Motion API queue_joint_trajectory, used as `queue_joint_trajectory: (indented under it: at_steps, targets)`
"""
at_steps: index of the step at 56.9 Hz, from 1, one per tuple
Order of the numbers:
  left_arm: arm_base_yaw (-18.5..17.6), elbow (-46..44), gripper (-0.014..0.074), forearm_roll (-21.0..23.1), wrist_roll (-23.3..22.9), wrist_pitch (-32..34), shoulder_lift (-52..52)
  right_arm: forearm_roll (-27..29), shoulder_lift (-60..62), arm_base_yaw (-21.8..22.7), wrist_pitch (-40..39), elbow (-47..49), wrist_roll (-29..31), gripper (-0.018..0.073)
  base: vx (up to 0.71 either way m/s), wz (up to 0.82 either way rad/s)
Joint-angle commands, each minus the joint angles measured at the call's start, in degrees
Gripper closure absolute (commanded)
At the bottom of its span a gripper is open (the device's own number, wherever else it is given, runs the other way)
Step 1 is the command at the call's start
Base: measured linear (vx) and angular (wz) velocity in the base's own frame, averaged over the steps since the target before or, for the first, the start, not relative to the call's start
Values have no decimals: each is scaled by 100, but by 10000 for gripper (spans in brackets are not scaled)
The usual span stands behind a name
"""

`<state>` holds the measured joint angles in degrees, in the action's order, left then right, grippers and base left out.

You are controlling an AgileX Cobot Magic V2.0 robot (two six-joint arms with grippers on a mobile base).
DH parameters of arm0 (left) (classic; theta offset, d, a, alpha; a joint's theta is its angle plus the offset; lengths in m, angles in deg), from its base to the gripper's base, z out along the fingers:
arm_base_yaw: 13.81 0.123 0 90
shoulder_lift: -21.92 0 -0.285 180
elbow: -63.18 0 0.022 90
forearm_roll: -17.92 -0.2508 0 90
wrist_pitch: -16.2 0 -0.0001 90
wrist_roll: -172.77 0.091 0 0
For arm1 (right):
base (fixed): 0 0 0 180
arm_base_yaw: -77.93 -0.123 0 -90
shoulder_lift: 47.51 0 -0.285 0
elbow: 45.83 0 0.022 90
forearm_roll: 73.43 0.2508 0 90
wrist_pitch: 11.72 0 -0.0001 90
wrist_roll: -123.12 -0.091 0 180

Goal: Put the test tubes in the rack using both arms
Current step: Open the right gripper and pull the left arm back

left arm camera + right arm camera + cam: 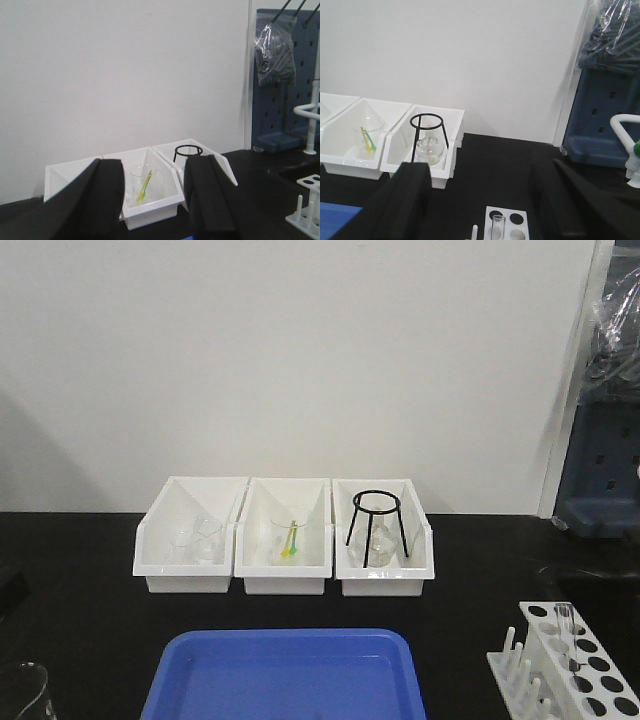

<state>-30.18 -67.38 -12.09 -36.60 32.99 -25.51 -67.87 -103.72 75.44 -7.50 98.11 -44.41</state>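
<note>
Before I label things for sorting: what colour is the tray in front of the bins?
Blue tray, clearest in the front-facing view.

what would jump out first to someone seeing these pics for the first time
Three white bins stand in a row against the wall, the right one holding a black wire tripod and the middle one green-yellow sticks. A bright blue tray fills the near edge of the black table. At the lower right, the white rack already carries one test tube.

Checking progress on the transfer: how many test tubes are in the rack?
1. A single test tube stands in a far hole of the rack, near its back end. The rack's near end is cut off, so others may be hidden.
</note>
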Motion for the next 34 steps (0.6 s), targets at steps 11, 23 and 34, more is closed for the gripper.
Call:
queue_joint_trajectory:
  at_steps: [11, 23, 34]
  targets:
    - [-3, -168, 190, 124, -8, 272, 120, -50, 64, 33, -464, 191, 17, 69, 0, 0]
    - [-3, 68, 263, 247, 453, -62, 257, -50, 64, 33, -465, 191, 17, 69, 0, 0]
    - [174, 510, 552, 1358, 2041, -1363, 1205, -50, 64, 33, -460, 191, 17, 69, 0, 0]
